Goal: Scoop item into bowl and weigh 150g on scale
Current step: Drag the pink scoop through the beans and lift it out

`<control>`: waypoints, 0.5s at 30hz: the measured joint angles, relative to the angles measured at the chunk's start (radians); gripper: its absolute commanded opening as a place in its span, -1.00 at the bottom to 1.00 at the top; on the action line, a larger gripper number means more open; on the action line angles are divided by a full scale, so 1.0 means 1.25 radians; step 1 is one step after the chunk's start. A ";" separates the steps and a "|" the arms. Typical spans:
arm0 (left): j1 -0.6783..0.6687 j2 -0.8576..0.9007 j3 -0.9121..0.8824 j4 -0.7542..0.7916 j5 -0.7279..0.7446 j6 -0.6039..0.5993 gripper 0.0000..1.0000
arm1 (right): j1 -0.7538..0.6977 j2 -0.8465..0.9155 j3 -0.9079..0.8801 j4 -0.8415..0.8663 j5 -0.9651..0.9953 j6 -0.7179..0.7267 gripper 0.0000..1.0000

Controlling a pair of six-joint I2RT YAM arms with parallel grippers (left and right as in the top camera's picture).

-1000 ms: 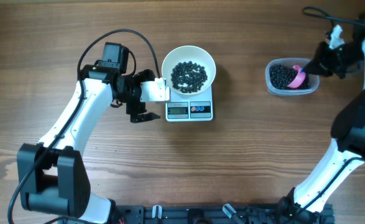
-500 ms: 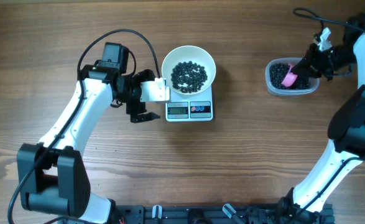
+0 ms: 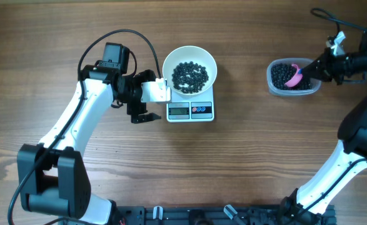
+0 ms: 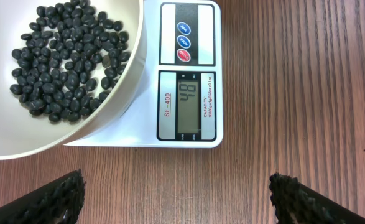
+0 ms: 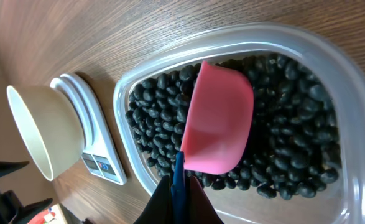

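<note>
The white bowl stands on the scale and holds a layer of the black beans. My left gripper hovers just left of the scale, open, with bare wood between its fingers. The scale's display is lit. At the far right my right gripper is shut on the blue handle of the pink scoop. The scoop's cup lies among the beans inside the clear tub. Whether the cup holds beans is hidden.
In the right wrist view the bowl and scale appear beyond the tub's rim. Bare wooden tabletop lies between the scale and the tub. The arm bases stand along the front edge.
The right gripper has shifted the pink scoop a little to the left inside the tub, and the wrist has swung. The left arm, bowl and scale have not moved.
</note>
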 measured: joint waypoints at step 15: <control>0.000 0.000 0.000 0.000 0.000 0.000 1.00 | -0.074 -0.004 -0.125 0.088 -0.132 -0.068 -0.91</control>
